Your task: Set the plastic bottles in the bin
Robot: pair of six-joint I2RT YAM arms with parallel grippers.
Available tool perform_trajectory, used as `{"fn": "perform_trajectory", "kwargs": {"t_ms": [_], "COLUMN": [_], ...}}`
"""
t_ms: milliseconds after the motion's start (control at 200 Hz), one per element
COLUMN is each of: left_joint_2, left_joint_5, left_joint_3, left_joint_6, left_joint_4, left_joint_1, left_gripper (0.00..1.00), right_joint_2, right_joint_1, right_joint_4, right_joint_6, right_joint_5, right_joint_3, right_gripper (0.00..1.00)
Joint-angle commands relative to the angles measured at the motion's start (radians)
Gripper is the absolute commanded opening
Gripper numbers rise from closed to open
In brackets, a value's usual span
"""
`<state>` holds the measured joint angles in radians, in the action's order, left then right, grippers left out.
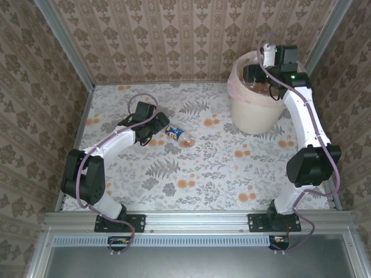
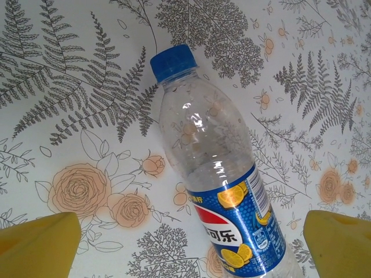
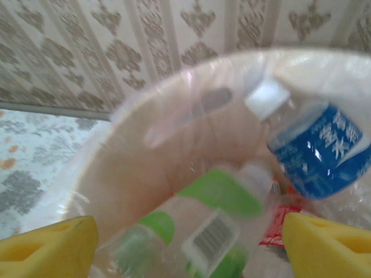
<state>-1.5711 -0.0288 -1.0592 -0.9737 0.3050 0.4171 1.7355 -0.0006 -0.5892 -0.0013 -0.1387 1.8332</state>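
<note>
A clear plastic bottle (image 2: 214,168) with a blue cap and a blue Pepsi label lies on the floral table (image 1: 203,174), also seen from above as the bottle (image 1: 177,134). My left gripper (image 2: 191,249) hovers over it, open, with one yellow pad on each side of the label and neither touching it; from above, the left gripper (image 1: 157,130) sits just left of the bottle. My right gripper (image 3: 191,249) is open above the bin (image 3: 174,75). A blurred green-labelled bottle (image 3: 220,200) lies between and below its pads. The cream bin (image 1: 255,113) stands at the far right.
Inside the bin lie a blue-labelled bottle with a white cap (image 3: 319,153) and a red-labelled one (image 3: 278,226). Patterned walls close in the table on three sides. The right arm (image 1: 307,127) arches over the table's right edge.
</note>
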Motion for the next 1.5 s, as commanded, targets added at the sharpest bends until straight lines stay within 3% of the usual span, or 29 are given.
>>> {"fn": "perform_trajectory", "kwargs": {"t_ms": [0, 200, 440, 570, 930, 1140, 1495], "left_joint_2": [0.005, -0.025, -0.067, -0.115, -0.302, -0.36, -0.443], "left_joint_5": [-0.001, 0.021, 0.011, 0.018, 0.043, -0.002, 0.008], "left_joint_3": [-0.013, -0.03, -0.061, -0.098, -0.241, -0.264, -0.294], "left_joint_6": [-0.01, -0.003, 0.007, -0.002, -0.131, -0.223, -0.205], "left_joint_4": [0.019, 0.014, 0.008, 0.005, 0.039, 0.053, -0.017], "left_joint_1": [-0.011, -0.012, -0.018, -0.029, -0.022, -0.015, 0.004], "left_gripper": [1.0, 1.0, 1.0, 1.0, 1.0, 0.99, 0.93], "right_joint_2": [-0.02, -0.063, -0.166, -0.268, -0.671, -0.74, -0.766], "right_joint_1": [-0.012, -0.012, -0.012, -0.009, 0.036, 0.057, 0.091], "right_joint_4": [-0.044, -0.048, 0.018, 0.121, 0.417, 0.372, 0.331], "right_joint_6": [0.016, 0.0, 0.068, 0.117, 0.324, 0.336, 0.322], "right_joint_5": [0.133, 0.066, -0.021, -0.075, -0.14, -0.145, -0.175], "right_joint_3": [-0.069, -0.087, -0.095, -0.195, -0.595, -0.656, -0.688], "right_gripper": [0.8, 0.8, 0.94, 0.99, 1.0, 1.0, 1.0]}}
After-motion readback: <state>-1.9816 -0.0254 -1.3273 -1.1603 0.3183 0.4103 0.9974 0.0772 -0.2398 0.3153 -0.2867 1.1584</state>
